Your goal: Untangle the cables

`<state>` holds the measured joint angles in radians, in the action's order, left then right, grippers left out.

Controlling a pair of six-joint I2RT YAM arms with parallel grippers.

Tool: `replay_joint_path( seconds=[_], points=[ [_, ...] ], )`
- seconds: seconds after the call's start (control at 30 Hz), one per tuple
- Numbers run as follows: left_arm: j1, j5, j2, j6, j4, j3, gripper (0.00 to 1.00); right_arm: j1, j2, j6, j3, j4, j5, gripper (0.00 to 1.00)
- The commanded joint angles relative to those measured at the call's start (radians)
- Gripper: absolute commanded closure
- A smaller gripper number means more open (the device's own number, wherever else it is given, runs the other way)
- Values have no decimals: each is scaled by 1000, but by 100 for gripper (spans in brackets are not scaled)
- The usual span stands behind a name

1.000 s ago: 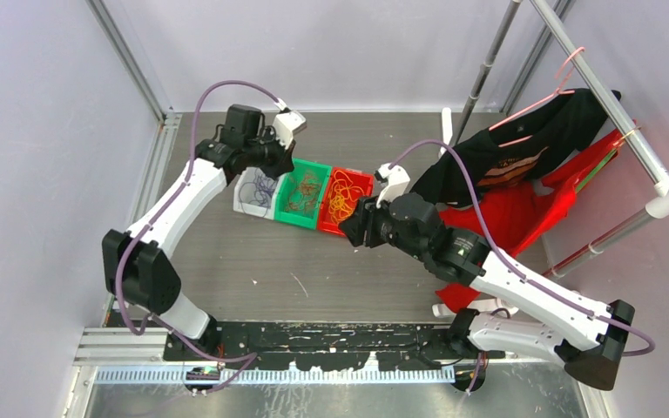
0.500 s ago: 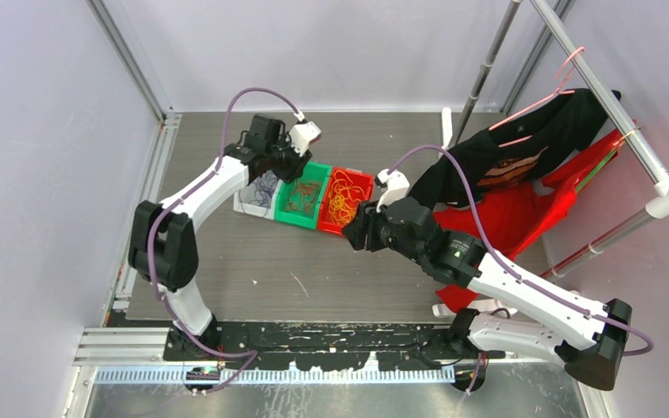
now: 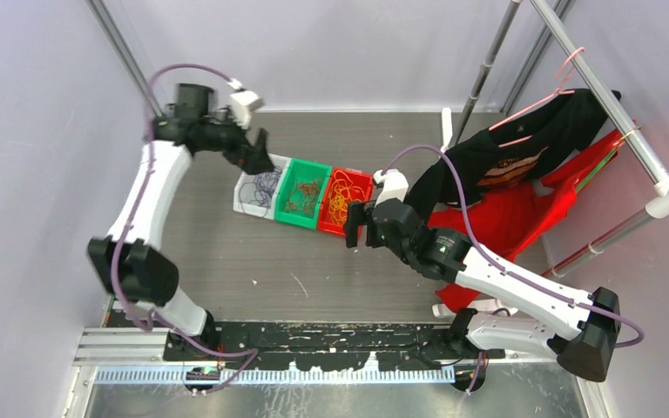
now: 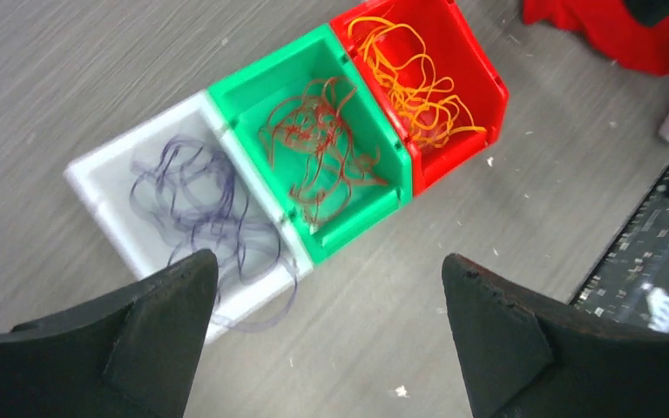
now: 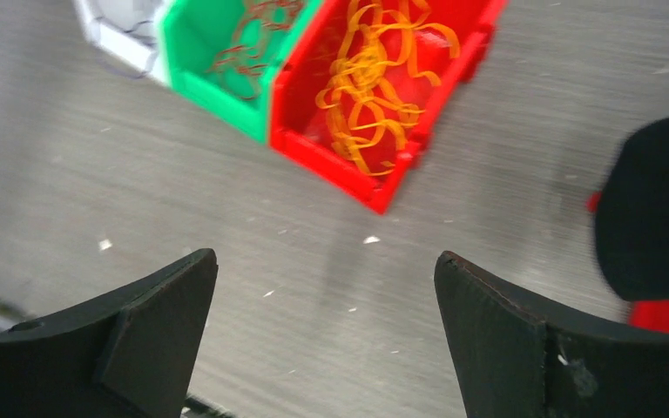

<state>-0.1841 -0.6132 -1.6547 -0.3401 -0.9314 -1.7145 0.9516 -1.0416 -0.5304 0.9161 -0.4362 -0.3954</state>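
The cables lie sorted in three bins standing side by side. Purple strands (image 4: 196, 196) fill the white bin (image 4: 87, 174), and one loop hangs over its near rim. Red strands (image 4: 318, 144) sit in the green bin (image 4: 361, 222), and orange-yellow strands (image 4: 414, 78) in the red bin (image 4: 479, 78). My left gripper (image 4: 327, 261) hangs open and empty above the floor beside the white bin, at its far-left corner (image 3: 257, 148) in the top view. My right gripper (image 5: 324, 257) is open and empty too, just in front of the red bin (image 3: 353, 225).
A clothes rail on the right carries a black garment (image 3: 523, 157) and a red one (image 3: 523, 218), close behind my right arm. Metal frame posts (image 3: 126, 61) stand at the back left. Small white scraps dot the grey table (image 3: 296, 283).
My left gripper has opened from shut and swung up and to the left, off the bins. The right gripper has opened wider and stayed near the red bin.
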Motion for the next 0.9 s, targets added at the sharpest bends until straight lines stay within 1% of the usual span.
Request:
replay_joint_path(
  seconds=[0.0,0.07,0.1,0.17,0.23,0.27,0.33,0.4,0.43,0.5,0.53,0.57,0.63,0.7,0.73,0.77,0.8,0.87],
  points=[
    [217,-242,232,100,-29,140,1,-7,10,97,13,-16,-296,0],
    [321,-243,311,151,115,294,1,-16,31,127,-12,0,-399,0],
    [369,-242,339,178,196,374,1,-17,51,156,-48,41,-419,0],
    [435,-232,369,208,306,514,1,-16,100,245,-145,147,-460,0],
    [460,-199,377,207,390,637,0,-31,137,294,-208,177,-560,0],
    [464,-182,377,199,435,700,1,-59,160,307,-228,173,-600,0],
    [465,-143,417,185,554,836,1,-150,263,324,-290,186,-624,0],
    [465,-98,440,189,712,965,0,-244,374,409,-394,300,-654,0],
    [465,-78,447,198,799,1025,1,-286,422,455,-457,394,-688,0],
    [465,-50,449,211,989,1117,0,-375,477,539,-570,579,-723,3],
    [465,-40,444,221,1075,1158,1,-422,482,552,-620,668,-724,2],
    [465,-33,434,234,1149,1193,1,-465,474,524,-637,710,-718,0],
    [465,-27,399,264,1292,1247,1,-552,410,429,-644,751,-661,0],
    [465,-10,335,301,1410,1286,1,-604,294,366,-660,834,-598,0],
    [463,1,319,320,1447,1294,1,-616,226,358,-667,913,-579,0],
    [463,33,316,326,1427,1280,0,-625,148,362,-670,965,-556,0],
    [463,58,310,329,1446,1281,0,-631,74,382,-668,1015,-533,0],
    [463,95,298,348,1511,1295,0,-652,-53,396,-666,1100,-475,0]
  ],
)
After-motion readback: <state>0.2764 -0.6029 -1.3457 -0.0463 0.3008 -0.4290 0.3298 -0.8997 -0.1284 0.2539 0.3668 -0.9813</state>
